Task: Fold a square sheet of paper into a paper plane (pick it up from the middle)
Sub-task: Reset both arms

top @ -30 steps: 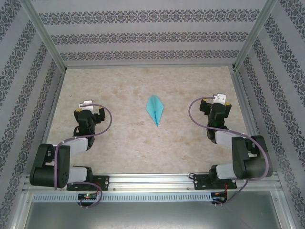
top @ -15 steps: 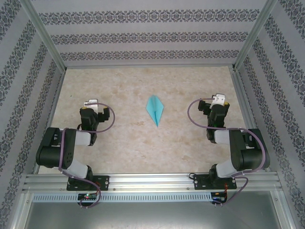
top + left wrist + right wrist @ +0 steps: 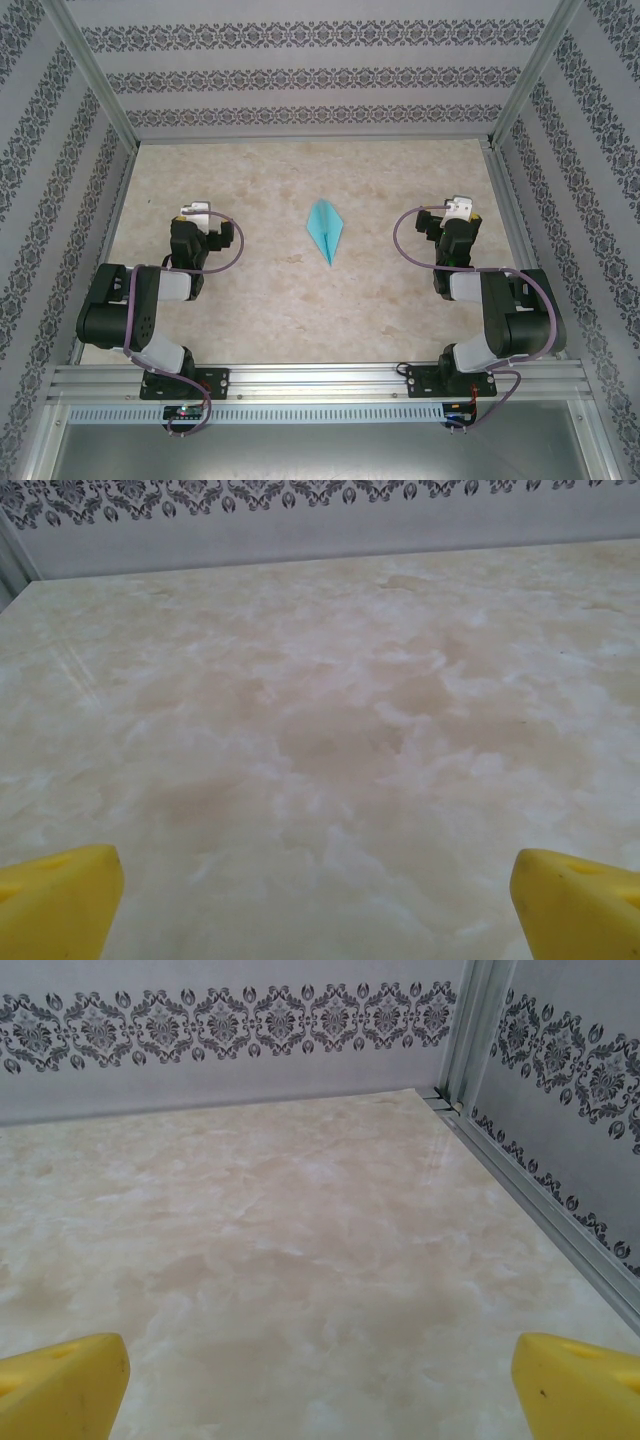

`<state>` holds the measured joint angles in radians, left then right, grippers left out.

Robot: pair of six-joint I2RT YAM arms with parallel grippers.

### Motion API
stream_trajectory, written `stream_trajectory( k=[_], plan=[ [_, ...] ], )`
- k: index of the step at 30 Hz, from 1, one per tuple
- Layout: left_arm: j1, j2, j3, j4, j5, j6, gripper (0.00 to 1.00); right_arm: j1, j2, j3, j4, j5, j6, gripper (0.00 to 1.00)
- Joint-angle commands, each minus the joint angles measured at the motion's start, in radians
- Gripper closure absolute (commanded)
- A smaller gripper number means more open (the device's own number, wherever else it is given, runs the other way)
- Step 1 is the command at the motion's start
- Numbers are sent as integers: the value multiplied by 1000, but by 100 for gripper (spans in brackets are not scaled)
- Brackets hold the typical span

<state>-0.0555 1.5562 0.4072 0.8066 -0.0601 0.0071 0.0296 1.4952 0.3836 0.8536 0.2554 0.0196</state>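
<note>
Now plane (image 3: 325, 230) is lying midway between left gripper (image 3: 318, 905) and right gripper (image 3: 320, 1385), long axis running near-far (tip nearward); both are gaping wide, holding nothing.

From where I stand the left arm (image 3: 112, 318) and the right arm (image 3: 520, 322) look alike: chunky black joint housings linked by pale grey sections. A mauve cable (image 3: 239, 240) curls off the left wrist, a matching cable (image 3: 396, 235) off the right. Small white blocks (image 3: 195, 211) cap the wrists. The left fingers (image 3: 60, 900) and right fingers (image 3: 60, 1385) are blunt, bright yellow wedges
</note>
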Motion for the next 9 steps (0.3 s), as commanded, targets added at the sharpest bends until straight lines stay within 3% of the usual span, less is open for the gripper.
stream_trajectory(
  k=[1,9],
  plan=[
    [-9,5,18,6,30,28,0,-13,6,-5,41,-22,0,2],
    [-9,5,18,5,30,28,0,-13,1,-22,62,-67,-16,2]
  ],
)
